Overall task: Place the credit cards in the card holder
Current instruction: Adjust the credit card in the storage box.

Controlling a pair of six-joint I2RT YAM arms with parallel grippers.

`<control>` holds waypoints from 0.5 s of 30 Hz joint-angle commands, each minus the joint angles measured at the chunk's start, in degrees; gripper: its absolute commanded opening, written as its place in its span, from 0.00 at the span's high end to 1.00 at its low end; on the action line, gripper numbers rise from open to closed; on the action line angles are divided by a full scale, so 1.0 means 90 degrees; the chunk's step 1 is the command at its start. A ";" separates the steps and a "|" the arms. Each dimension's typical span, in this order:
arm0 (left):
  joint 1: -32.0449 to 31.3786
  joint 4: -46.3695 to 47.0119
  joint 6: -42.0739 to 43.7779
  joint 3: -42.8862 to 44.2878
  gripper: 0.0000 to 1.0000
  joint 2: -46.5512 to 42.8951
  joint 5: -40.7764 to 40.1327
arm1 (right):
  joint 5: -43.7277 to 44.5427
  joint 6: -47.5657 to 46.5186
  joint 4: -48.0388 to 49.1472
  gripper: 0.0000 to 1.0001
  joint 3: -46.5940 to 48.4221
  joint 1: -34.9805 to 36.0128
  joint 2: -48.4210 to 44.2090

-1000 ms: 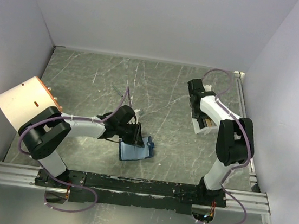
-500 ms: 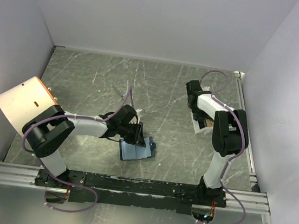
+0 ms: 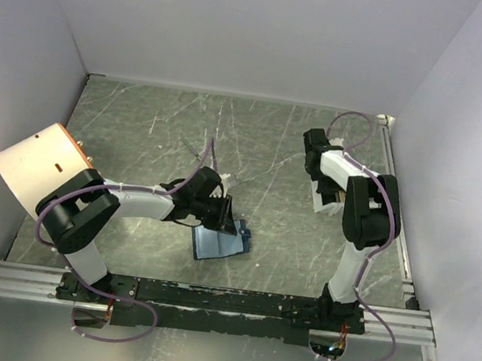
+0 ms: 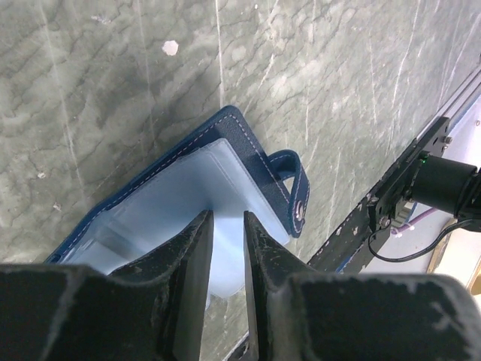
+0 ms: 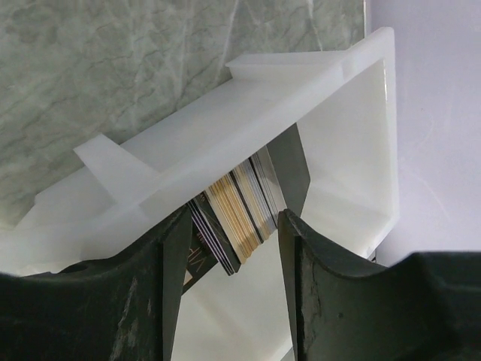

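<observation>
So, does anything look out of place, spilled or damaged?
Nothing looks spilled or damaged. The card holder lies open and askew, and the left gripper is partly open over its inner pocket. The credit cards lean as a stack in the white tray, under the open right gripper. A white fleck lies on the table.

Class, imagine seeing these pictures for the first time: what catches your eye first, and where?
The open blue card holder lies near the front of the table, under the left gripper. At the right edge, the right gripper straddles a stack of dark and gold credit cards standing in a white tray.
</observation>
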 commanded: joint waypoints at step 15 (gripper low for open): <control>-0.0008 0.0257 0.0065 0.0147 0.66 -0.0018 0.0213 | 0.0127 -0.0165 0.0049 0.50 0.0081 -0.0948 -0.0467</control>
